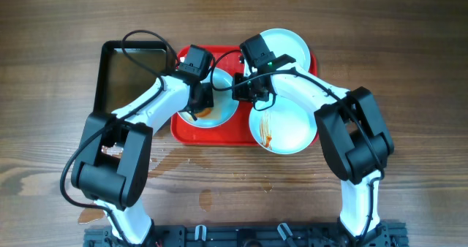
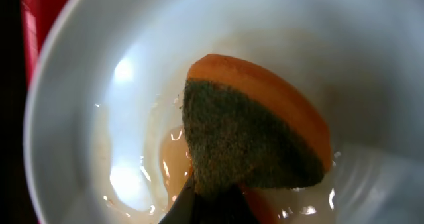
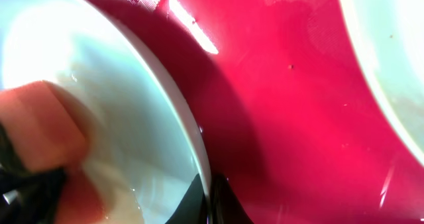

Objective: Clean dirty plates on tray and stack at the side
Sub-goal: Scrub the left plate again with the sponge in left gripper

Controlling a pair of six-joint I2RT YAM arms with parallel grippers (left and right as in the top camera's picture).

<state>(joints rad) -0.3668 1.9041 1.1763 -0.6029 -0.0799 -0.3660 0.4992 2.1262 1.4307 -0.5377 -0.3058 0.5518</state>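
Three pale plates lie on the red tray. My left gripper is shut on an orange sponge with a green scouring face and presses it into the left plate, which holds brownish watery film. My right gripper is shut on that plate's right rim, one finger inside and one outside. The sponge shows blurred in the right wrist view. A plate with reddish sauce streaks sits at the tray's front right. Another plate sits at the back right.
A black rectangular pan stands left of the tray. Water patches lie on the wooden table in front of the tray. The red tray floor and another plate's edge show in the right wrist view.
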